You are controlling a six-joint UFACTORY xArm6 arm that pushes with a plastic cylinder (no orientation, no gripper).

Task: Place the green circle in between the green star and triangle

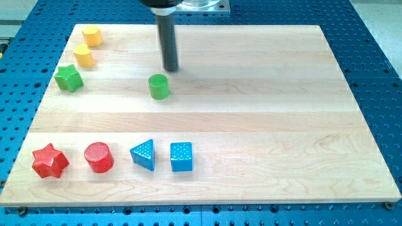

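My tip, a bare rod with nothing to grasp, stands just above-right of the green circle, placed, I judge, to shove it down-left between the green star and blue triangle

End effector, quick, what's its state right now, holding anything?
End effector: a plain rod, no jaws, so it is neither open nor closed and holds nothing.
My tip sits just above the green circle in the view, close to it; contact cannot be told.
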